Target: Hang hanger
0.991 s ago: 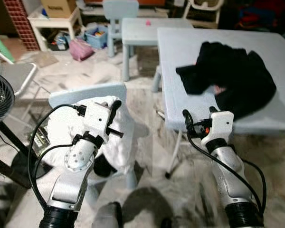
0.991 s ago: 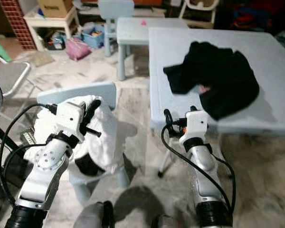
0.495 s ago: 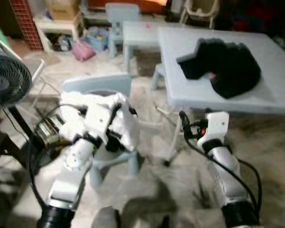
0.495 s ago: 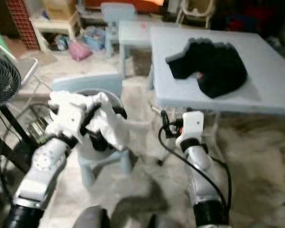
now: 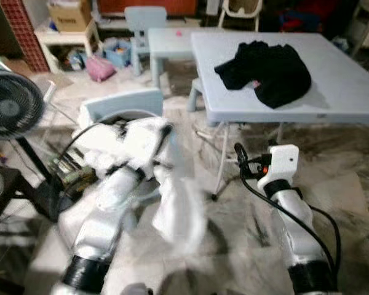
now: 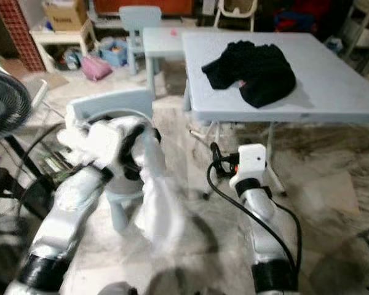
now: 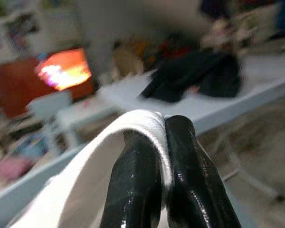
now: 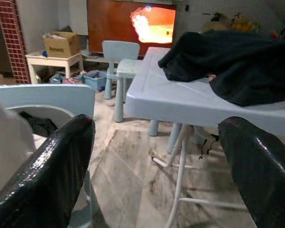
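Lifted off the small chair at centre left since a moment ago, the white garment hangs pinched in the left claw (right claw spread, idle), nothing hung yet.

Soft white cloth sits pinched in the left tool, whose black fingers are glossy; matt black cloth lies on the smooth plastic worktop

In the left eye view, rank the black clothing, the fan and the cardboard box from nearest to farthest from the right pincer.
From the right pincer:
1. Black clothing, on the grey table just beyond it.
2. Fan, far across on the robot's left.
3. Cardboard box, on the small table at the back left.
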